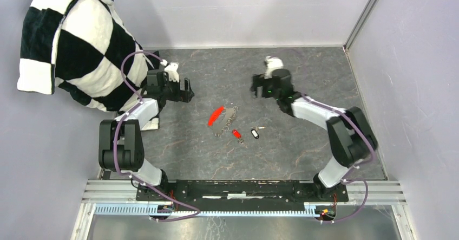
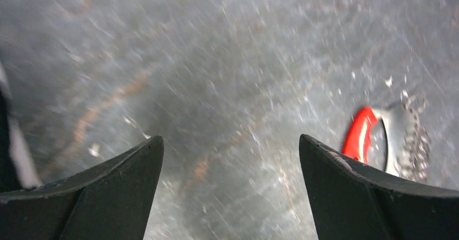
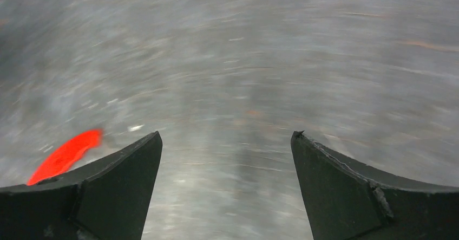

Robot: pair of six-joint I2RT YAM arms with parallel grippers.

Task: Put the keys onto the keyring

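Lying between the wide-open, empty left gripper (image 2: 229, 138) and right gripper (image 3: 226, 133), the keyring (image 1: 228, 118) slants with its fob (image 1: 216, 115) end nearer the left one, while the red key (image 1: 236, 134) and black key (image 1: 255, 134) rest just on its near side, closer to the right.

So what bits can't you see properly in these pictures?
Top view: the red-headed key and black-headed key are too small to show any holes.
Top view: the keyring by the red fob is too thin to see its gap.
Left wrist view: blur smears the keyring; the right claw covers the fob's lower end.
Right wrist view: all blurred; the left claw hides part of the fob, and no keys show.
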